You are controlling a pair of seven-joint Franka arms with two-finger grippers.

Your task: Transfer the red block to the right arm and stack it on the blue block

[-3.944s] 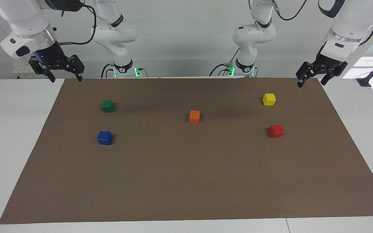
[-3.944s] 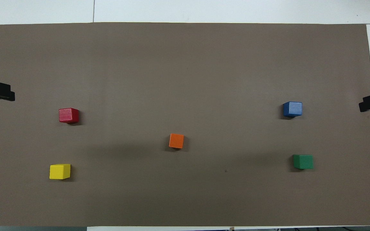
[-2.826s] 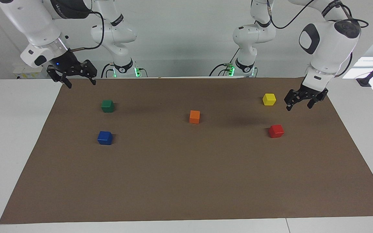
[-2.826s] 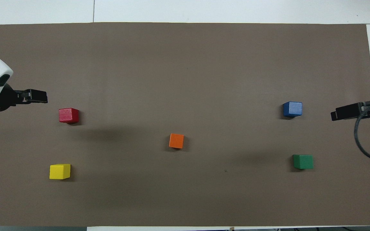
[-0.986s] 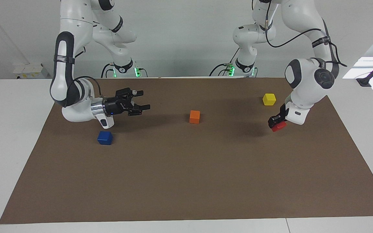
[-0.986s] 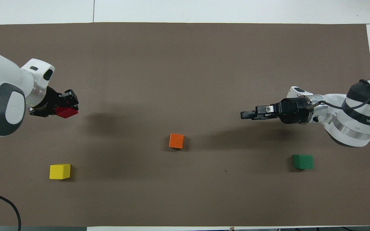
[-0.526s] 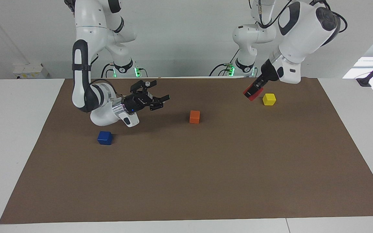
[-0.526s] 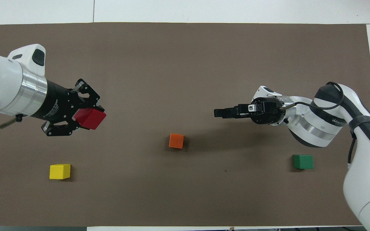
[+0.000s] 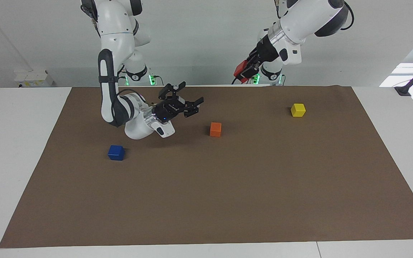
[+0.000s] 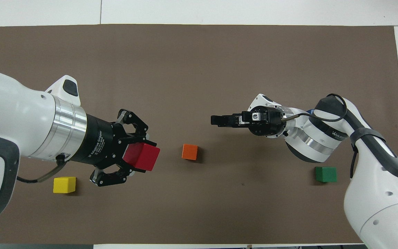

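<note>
My left gripper (image 9: 244, 71) is shut on the red block (image 9: 240, 68) and holds it high in the air. From overhead, the red block (image 10: 143, 156) in the left gripper (image 10: 140, 157) hangs over the mat between the yellow and orange cubes. My right gripper (image 9: 190, 94) is open and empty, high over the mat, pointing sideways toward the left arm's end. In the overhead view the right gripper (image 10: 216, 120) shows edge-on. The blue block (image 9: 116, 152) sits on the mat at the right arm's end; from overhead the right arm covers it.
An orange cube (image 9: 215, 129) sits mid-mat, between the two grippers. A yellow cube (image 9: 298, 110) lies at the left arm's end. A green cube (image 10: 325, 174) lies at the right arm's end, beside the right arm's forearm. A brown mat (image 9: 206, 200) covers the table.
The left gripper has lifted the red block off the mat, raised it high and swung it toward the middle. The open right gripper has moved toward the middle.
</note>
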